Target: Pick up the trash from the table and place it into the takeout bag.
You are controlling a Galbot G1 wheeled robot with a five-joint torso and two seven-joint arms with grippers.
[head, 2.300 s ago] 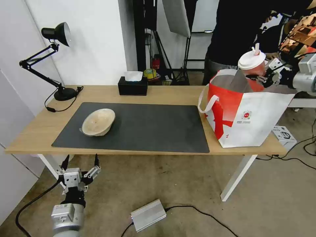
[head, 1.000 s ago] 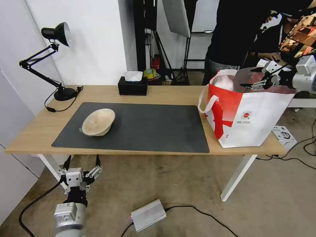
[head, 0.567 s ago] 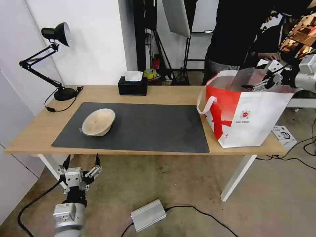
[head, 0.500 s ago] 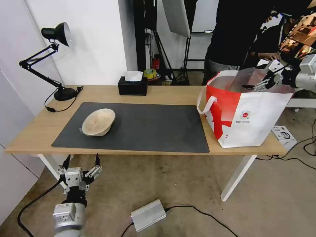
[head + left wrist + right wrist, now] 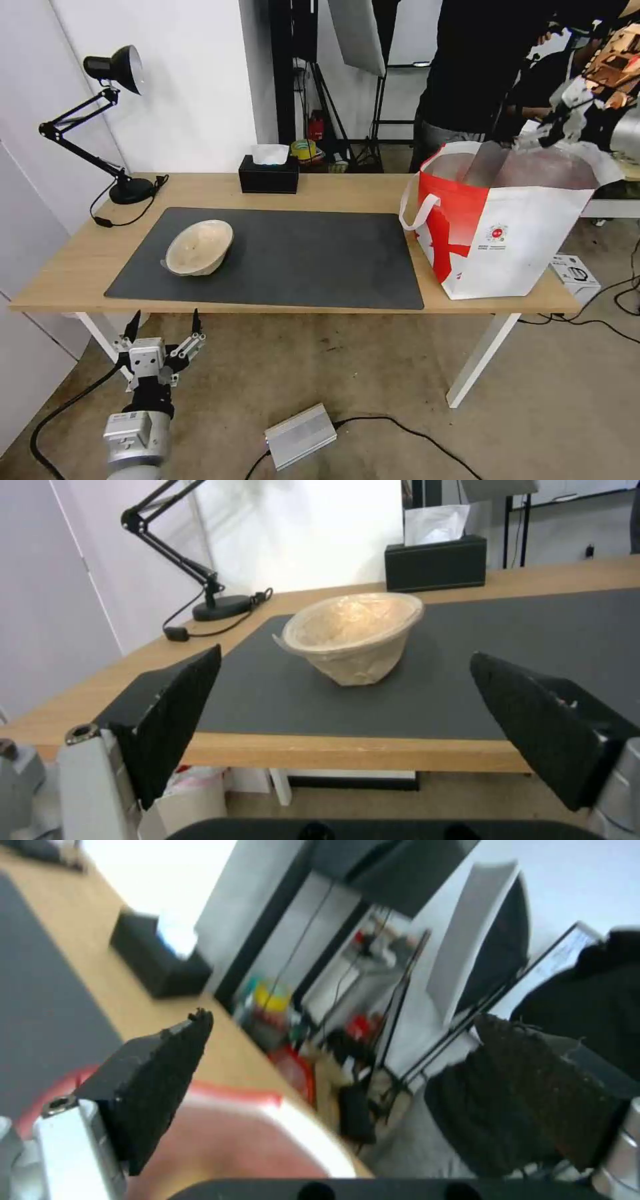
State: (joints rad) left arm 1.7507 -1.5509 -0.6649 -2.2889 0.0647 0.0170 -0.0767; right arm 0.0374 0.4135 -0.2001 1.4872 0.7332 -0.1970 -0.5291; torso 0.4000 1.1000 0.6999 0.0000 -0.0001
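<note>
A shallow tan bowl [image 5: 199,248] of trash sits tilted on the dark grey mat [image 5: 300,260] at the left of the table [image 5: 333,190]. The left wrist view faces the bowl [image 5: 353,635] from the table's front. My left gripper [image 5: 163,333] hangs open in front of the table's front edge, above table height, short of the bowl, its fingers [image 5: 173,715] wide apart. The white-and-red takeout bag [image 5: 500,220] stands open at the table's right end. My right gripper [image 5: 543,130] hovers above the bag's far right rim, open and holding nothing, with the bag's rim [image 5: 267,1100] below its fingers [image 5: 153,1075].
A black desk lamp [image 5: 120,73] stands at the table's back left and a black tissue box [image 5: 269,175] at the back middle. A person in black [image 5: 480,67] stands close behind the bag. A silver box [image 5: 300,435] and cables lie on the floor in front.
My right gripper held the red cup over the bag, opened and let it fall inside, then rose up and away to the right. The left arm and tan bowl stayed put.
</note>
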